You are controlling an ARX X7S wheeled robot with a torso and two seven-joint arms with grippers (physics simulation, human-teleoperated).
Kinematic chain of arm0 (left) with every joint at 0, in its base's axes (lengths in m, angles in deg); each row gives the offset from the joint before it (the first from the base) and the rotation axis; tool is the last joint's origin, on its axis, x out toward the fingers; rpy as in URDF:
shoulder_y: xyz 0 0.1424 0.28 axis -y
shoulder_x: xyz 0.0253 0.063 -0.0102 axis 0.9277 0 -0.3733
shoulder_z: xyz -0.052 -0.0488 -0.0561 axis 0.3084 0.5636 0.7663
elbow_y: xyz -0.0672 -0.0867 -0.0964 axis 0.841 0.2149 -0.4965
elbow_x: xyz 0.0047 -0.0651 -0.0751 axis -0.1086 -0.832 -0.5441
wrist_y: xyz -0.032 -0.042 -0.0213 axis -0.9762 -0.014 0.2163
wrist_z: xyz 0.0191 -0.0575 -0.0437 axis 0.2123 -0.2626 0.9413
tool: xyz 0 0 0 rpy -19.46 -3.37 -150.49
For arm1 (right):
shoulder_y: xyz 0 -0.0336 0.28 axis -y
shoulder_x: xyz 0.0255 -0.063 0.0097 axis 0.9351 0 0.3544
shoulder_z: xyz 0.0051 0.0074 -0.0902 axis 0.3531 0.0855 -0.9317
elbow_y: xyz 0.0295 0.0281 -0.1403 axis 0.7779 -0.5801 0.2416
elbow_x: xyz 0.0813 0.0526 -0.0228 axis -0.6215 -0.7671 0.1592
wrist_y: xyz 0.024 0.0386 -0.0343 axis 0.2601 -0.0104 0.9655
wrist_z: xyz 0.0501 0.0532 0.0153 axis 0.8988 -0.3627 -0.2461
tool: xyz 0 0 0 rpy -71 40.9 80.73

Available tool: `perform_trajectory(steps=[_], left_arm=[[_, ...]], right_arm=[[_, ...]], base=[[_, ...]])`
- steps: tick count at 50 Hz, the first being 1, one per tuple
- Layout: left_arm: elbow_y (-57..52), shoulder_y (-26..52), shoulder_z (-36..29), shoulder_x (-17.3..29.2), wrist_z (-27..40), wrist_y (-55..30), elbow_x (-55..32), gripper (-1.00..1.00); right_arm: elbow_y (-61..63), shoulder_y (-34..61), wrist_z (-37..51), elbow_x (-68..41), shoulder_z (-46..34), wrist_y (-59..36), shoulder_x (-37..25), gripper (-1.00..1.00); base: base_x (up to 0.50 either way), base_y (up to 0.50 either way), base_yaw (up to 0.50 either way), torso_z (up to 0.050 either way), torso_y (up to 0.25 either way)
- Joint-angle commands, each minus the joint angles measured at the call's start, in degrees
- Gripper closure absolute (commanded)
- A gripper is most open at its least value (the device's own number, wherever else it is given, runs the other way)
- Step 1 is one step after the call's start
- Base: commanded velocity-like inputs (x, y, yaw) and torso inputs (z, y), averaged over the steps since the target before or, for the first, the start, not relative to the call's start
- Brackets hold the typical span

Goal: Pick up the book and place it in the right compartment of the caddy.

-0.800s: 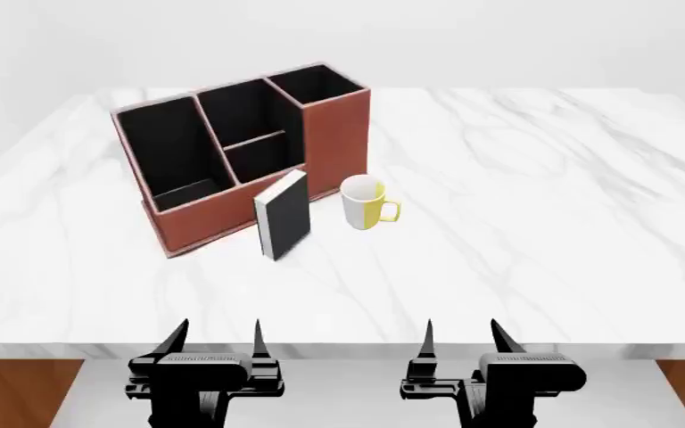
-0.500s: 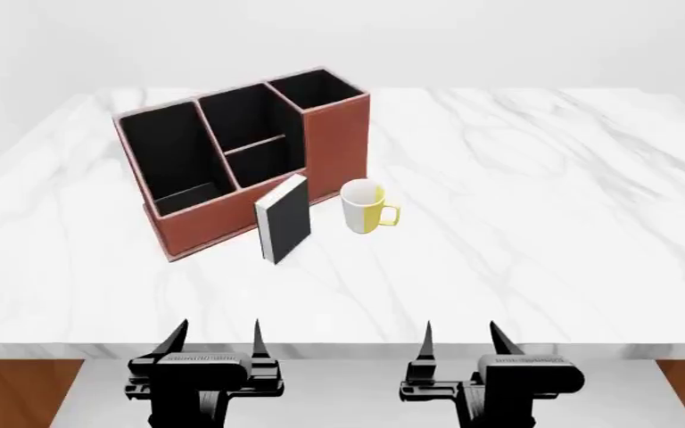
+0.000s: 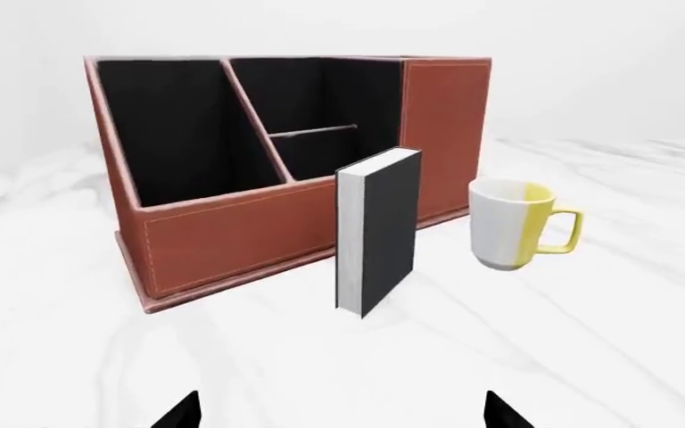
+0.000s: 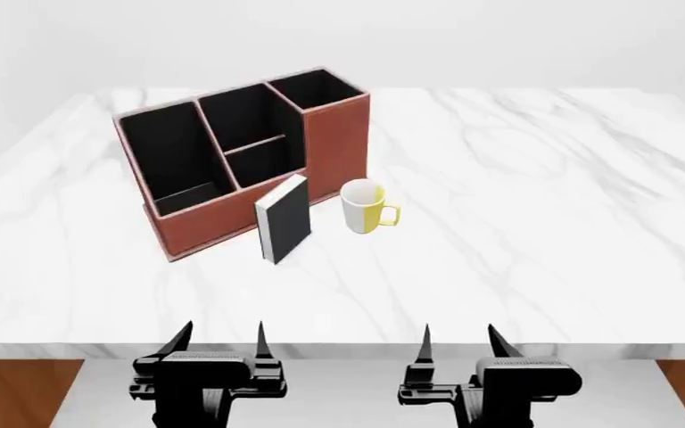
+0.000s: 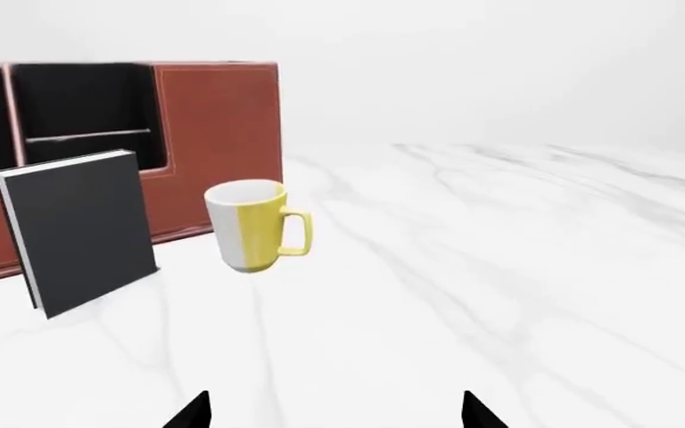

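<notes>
The black book (image 4: pixel 284 219) stands upright on the marble table, just in front of the reddish-brown caddy (image 4: pixel 218 225); it also shows in the left wrist view (image 3: pixel 381 230) and right wrist view (image 5: pixel 78 229). The caddy's right compartment (image 4: pixel 317 87) is its tallest end section, at the back right of the caddy. My left gripper (image 4: pixel 218 337) and right gripper (image 4: pixel 458 335) are both open and empty, side by side at the table's near edge, well short of the book. Their tips show in the left wrist view (image 3: pixel 338 412) and right wrist view (image 5: pixel 333 410).
A white-and-yellow mug (image 4: pixel 367 206) stands just right of the book, close to the caddy's right end; it also shows in the wrist views (image 3: pixel 512 225) (image 5: pixel 254 226). The white marble table (image 4: pixel 533 223) stretches wide to the right. Its front edge runs right by my grippers.
Both grippers have edged slightly inward and back. The book, mug and caddy have not moved.
</notes>
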Motion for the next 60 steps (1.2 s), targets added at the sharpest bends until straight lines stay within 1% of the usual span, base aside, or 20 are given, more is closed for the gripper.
perform_trajectory(steps=[1, 7, 9, 10, 12, 13, 14, 16, 17, 19, 22, 24, 27, 29, 36, 60], left_arm=[[0.3, -0.1, 0.1, -0.1, 0.2, 0.9, 0.2, -1.00], [-1.2, -0.2, -0.4, 0.6, 0.9, 0.3, -0.6, -1.00], [-3.8, -0.8, -0.6, 1.0, 1.5, 0.7, 0.1, -1.00], [-6.8, -1.3, -0.5, 1.3, 2.1, 0.7, 0.5, -1.00], [-10.3, -1.8, 0.1, 1.3, 2.2, -0.2, -1.1, -1.00], [-13.6, -2.5, 0.2, 1.7, 2.8, 0.9, -0.3, -1.00], [-15.2, -2.9, -0.1, 2.0, 3.5, 1.6, 1.2, -1.00], [-19.0, -3.7, 0.1, 2.1, 4.1, 2.6, 1.1, -1.00], [-21.9, -4.4, 0.2, 2.5, 4.2, 3.6, 1.4, -1.00], [-24.0, -4.9, 0.2, 2.8, 5.2, 5.0, 3.1, -1.00], [-27.8, -6.0, -0.1, 3.5, 6.9, 8.6, 7.3, -1.00], [-28.9, -6.4, -0.2, 3.6, 7.5, 9.4, 8.4, -1.00], [-30.0, -6.7, -0.3, 4.0, 7.3, 9.8, 6.8, -1.00], [-30.7, -7.1, -0.5, 4.2, 7.4, 10.8, 6.7, -1.00], [-33.4, -7.8, -0.7, 4.7, 8.0, 11.4, 6.7, -1.00], [-33.2, -7.8, -2.0, 6.1, 9.3, 11.9, 6.3, -1.00]], right_arm=[[-0.4, 0.1, 0.0, 0.1, 0.0, 0.3, 0.0, -1.00], [0.8, 0.0, 0.7, -0.7, -0.4, -0.2, -0.5, -1.00], [2.5, -0.3, 0.9, -1.4, -0.2, -0.8, -0.7, -1.00], [4.9, -0.8, 1.1, -1.7, -0.1, -0.6, -0.8, -1.00], [7.9, -1.5, 1.6, -2.4, 0.3, -0.7, -1.0, -1.00], [11.8, -2.3, 1.8, -2.9, 0.5, -0.5, -1.2, -1.00], [13.4, -2.7, 2.2, -2.9, 0.6, -0.2, -1.2, -1.00], [16.3, -3.4, 2.4, -4.1, 1.1, 0.7, -1.2, -1.00], [18.5, -3.9, 2.8, -4.1, 1.2, 1.2, -1.3, -1.00], [20.5, -4.6, 2.8, -5.1, 1.3, 2.7, -1.3, -1.00], [24.0, -5.8, 2.5, -6.6, 1.9, 9.4, -1.1, -1.00], [24.5, -6.3, 2.1, -7.2, 1.8, 12.2, -1.2, -1.00], [26.6, -7.6, 0.4, -9.8, 1.2, 16.5, -1.8, -1.00], [27.5, -8.2, -0.1, -9.1, 0.6, 18.5, -2.0, -1.00], [28.1, -8.3, 0.4, -9.5, -0.1, 18.4, -2.7, -1.00], [28.7, -8.7, 1.4, -10.1, -2.2, 19.0, -4.8, -1.00]], base=[[0.00, 0.00, 0.00, 0.000, 0.000], [0.00, 0.00, 0.00, 0.000, 0.000], [0.00, 0.00, 0.00, 0.000, 0.000], [0.00, 0.00, 0.00, 0.000, 0.000], [0.00, 0.00, 0.00, 0.000, 0.000], [0.00, 0.00, 0.00, 0.000, 0.000], [0.00, 0.00, 0.00, 0.000, 0.000], [0.00, 0.00, 0.00, 0.000, 0.000], [0.00, 0.00, 0.00, 0.000, 0.000], [0.00, 0.00, 0.00, 0.000, 0.000], [0.00, 0.00, 0.00, 0.000, 0.000], [0.04, 0.00, 0.00, 0.000, 0.000], [0.35, 0.00, 0.00, 0.000, 0.000], [0.50, 0.00, 0.00, 0.000, 0.000], [0.50, 0.00, 0.00, 0.000, 0.000], [0.50, 0.00, 0.00, 0.000, 0.000]])
